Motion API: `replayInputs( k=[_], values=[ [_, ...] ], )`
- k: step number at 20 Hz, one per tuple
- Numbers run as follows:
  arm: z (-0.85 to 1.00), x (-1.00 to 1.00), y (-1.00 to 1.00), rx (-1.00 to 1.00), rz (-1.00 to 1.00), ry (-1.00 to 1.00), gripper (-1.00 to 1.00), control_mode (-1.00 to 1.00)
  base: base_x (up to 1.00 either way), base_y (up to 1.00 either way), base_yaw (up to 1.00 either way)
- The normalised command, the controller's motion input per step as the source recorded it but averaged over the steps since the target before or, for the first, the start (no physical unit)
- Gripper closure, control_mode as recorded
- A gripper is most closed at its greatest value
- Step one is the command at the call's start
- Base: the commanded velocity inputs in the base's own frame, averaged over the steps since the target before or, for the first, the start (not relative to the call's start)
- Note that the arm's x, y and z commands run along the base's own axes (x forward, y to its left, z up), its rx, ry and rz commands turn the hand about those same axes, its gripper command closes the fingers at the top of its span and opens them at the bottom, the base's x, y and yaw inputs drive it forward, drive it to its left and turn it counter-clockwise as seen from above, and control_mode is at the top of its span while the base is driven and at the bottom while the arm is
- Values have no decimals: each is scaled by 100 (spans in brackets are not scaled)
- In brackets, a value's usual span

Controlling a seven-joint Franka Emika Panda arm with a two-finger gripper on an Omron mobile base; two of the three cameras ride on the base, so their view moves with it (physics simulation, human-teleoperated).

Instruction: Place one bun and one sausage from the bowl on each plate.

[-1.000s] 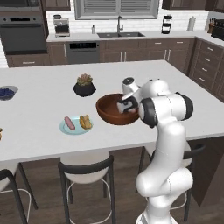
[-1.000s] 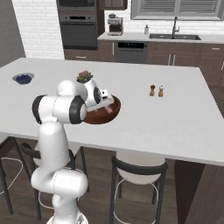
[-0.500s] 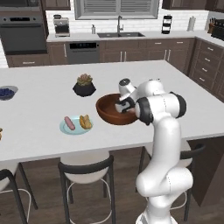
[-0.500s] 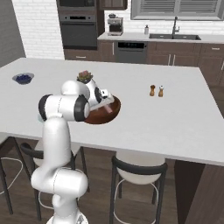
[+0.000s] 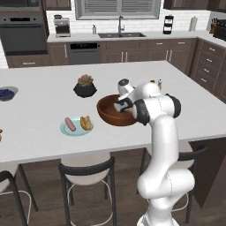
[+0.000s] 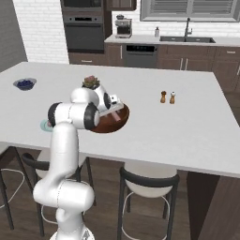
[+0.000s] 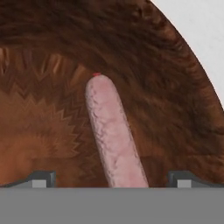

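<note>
A: Where is the gripper (image 7: 111,179)?

B: Low inside the bowl (image 5: 110,112). In the hand view the two dark fingertips (image 7: 41,178) stand far apart at the bottom corners of the frame, and nothing is clamped between them.

A: What lies under it?

B: A pink sausage (image 7: 114,135), running from the middle of the hand view down to the bottom edge, between the spread tips and apart from both. It rests on the dark reddish-brown wood of the bowl's inside.

A: And the bowl on the counter (image 5: 39,114)?

B: In the left base view it sits just right of centre, with the white arm's wrist bent over its right rim. In the right base view the bowl (image 6: 115,123) shows left of centre, partly behind the arm.

A: The plates?

B: The light-blue plate (image 5: 76,131) lies left of the bowl in the left base view, near but not touching it. On it are a sausage (image 5: 69,124) and a bun (image 5: 86,122), side by side. I can only make out a sliver of something at the far left edge, too little to call.

A: Anything else on the counter?

B: A plant in a black pot (image 5: 85,89) behind the plate, a small bowl of blueberries (image 5: 6,93) at the far left, and two shakers (image 6: 167,97) right of centre in the right base view.
</note>
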Motion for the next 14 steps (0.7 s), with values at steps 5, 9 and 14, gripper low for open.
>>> replayInputs(
  k=[5,9,14],
  values=[
    [-24,16,-8,0,0,0,-100,-100,0,0,0],
    [-22,0,-21,0,0,0,-100,-100,0,0,0],
    [-28,0,-20,0,0,0,-100,-100,0,0,0]
  ],
)
